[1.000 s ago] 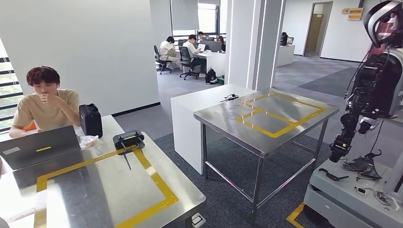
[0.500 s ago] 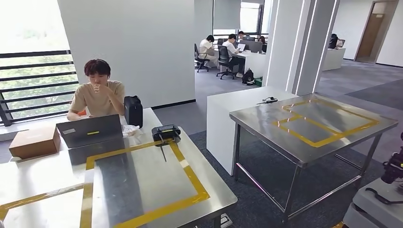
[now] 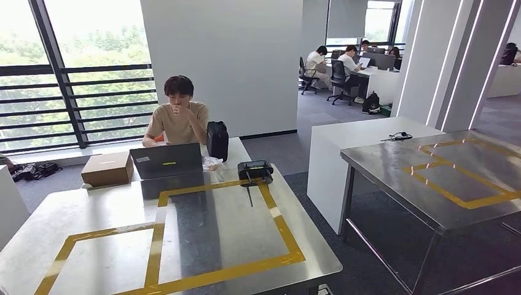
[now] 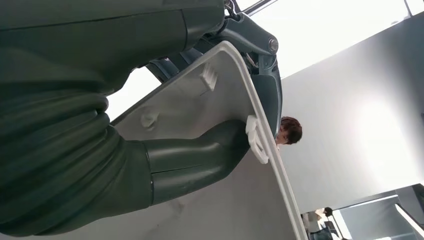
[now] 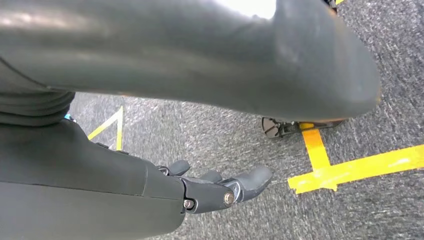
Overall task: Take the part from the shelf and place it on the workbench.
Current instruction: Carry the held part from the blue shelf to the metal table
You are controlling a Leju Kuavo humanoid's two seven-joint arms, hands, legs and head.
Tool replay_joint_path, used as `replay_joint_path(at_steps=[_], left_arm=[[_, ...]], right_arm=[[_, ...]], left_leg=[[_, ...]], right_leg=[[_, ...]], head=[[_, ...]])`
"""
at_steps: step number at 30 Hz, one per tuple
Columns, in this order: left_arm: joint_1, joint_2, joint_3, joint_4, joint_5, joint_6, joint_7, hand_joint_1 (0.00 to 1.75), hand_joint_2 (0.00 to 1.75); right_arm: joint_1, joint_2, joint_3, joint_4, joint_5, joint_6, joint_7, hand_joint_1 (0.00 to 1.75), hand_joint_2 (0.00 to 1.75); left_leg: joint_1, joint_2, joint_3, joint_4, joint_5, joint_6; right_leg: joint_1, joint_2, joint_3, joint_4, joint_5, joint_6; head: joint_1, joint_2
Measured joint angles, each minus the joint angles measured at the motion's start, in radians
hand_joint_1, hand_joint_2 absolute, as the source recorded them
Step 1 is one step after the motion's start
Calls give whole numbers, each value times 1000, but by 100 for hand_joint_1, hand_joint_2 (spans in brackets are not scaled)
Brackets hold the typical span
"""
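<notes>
Left wrist view: left hand point(image 4: 150, 165) grips the white part point(image 4: 220, 130), thumb pressed on its flat face, dark fingers behind the rim. Head view: workbench point(image 3: 203, 239) w/ yellow tape ahead, person point(image 3: 178, 117) at laptop point(image 3: 166, 161). Right hand point(image 5: 220, 187) holds nothing, fingers loosely apart over carpet.

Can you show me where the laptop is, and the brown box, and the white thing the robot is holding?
laptop point(image 3: 166, 161): head view, on its lid.
brown box point(image 3: 108, 168): head view, on its top.
white part point(image 4: 200, 107): left wrist view, on its flat face.
</notes>
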Motion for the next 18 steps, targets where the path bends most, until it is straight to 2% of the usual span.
replay_joint_path(at_steps=[1, 2, 4, 5, 6, 7, 8, 10, 11, 12, 14, 16, 17, 18], left_arm=[[2, 1, 2, -2, 0, 1, 1, 175, 175], [2, 2, 3, -3, 0, 3, 2, 175, 175], [2, -1, 5, -5, 0, 5, 4, 175, 175], [5, -5, 5, -6, 0, 5, 5, 175, 175], [8, -8, 5, -6, -1, 5, 6, 175, 175], [11, -11, 5, -7, -1, 5, 7, 175, 175], [13, -14, 5, -8, -1, 5, 8, 175, 175], [13, -15, 5, -12, -1, 6, 8, 175, 175], [13, -16, 5, -14, -1, 6, 9, 175, 175], [12, -16, 5, -16, -2, 6, 9, 175, 175], [12, -17, 5, -18, -2, 8, 10, 175, 175], [11, -17, 5, -18, -2, 8, 10, 175, 175], [9, -17, 5, -18, -2, 8, 10, 175, 175], [7, -18, 5, -18, -2, 8, 10, 175, 175]], right_arm=[[-1, 1, 0, 0, 0, 0, 0, 0, 0], [-2, 2, 0, 0, 0, 1, 0, 0, 0], [0, 2, 0, 0, -1, 1, -4, 0, 0], [2, 2, -1, 0, -4, 1, -6, 0, 0], [4, 2, -3, 0, -7, 0, -8, 0, 0], [5, 2, -5, 0, -11, -1, -9, 0, 0], [5, 2, -7, 0, -14, -2, -9, 0, 0], [3, 2, -11, 0, -19, -4, -10, 0, 0], [2, 2, -12, 0, -21, -5, -10, 0, 0], [0, 2, -12, 0, -22, -6, -9, 0, 0], [-2, 3, -14, 0, -24, -9, -7, 0, 0], [-2, 3, -17, 0, -27, -13, -4, 0, 0], [-3, 3, -18, 0, -29, -15, -2, 0, 0], [-3, 3, -19, 0, -31, -17, -1, 0, 0]], left_leg=[[-1, 17, -7, 6, -4, -4], [-3, 45, -21, 31, -21, -7], [-6, 110, -69, 141, -85, -11], [-5, 124, -96, 210, -118, -14], [-5, 129, -114, 259, -137, -16], [-5, 130, -114, 276, -138, -17], [-5, 130, -93, 251, -120, -16], [-6, 137, -11, 119, -72, -10], [-9, 142, 25, 59, -57, -4], [-12, 145, 47, 20, -51, 3], [-18, 143, 53, 5, -53, 17], [-12, 139, 53, 2, -51, 28], [-8, 138, 55, -1, -50, 35], [-5, 138, 56, -3, -49, 40]], right_leg=[[-1, -12, 1, -5, 5, -8], [-3, -25, 1, -10, 9, -15], [0, -46, 0, -15, 12, -23], [2, -56, -2, -14, 12, -25], [3, -65, -3, -14, 12, -25], [5, -74, -3, -13, 12, -25], [6, -81, -3, -12, 11, -25], [7, -92, -3, -8, 9, -22], [9, -95, -5, -5, 8, -18], [10, -97, -6, -2, 7, -14], [13, -100, -9, -1, 8, -5], [13, -92, -11, 4, 2, 6], [12, -80, -20, 25, -11, 12], [10, -66, -42, 70, -35, 18]], head=[[-1, 0], [-2, 0], [-4, 0], [-4, 0], [-4, 0], [-4, 0], [-4, 0], [-4, 0], [-4, 0], [-4, 0], [-3, 0], [-3, 0], [-2, 0], [-1, 0]])
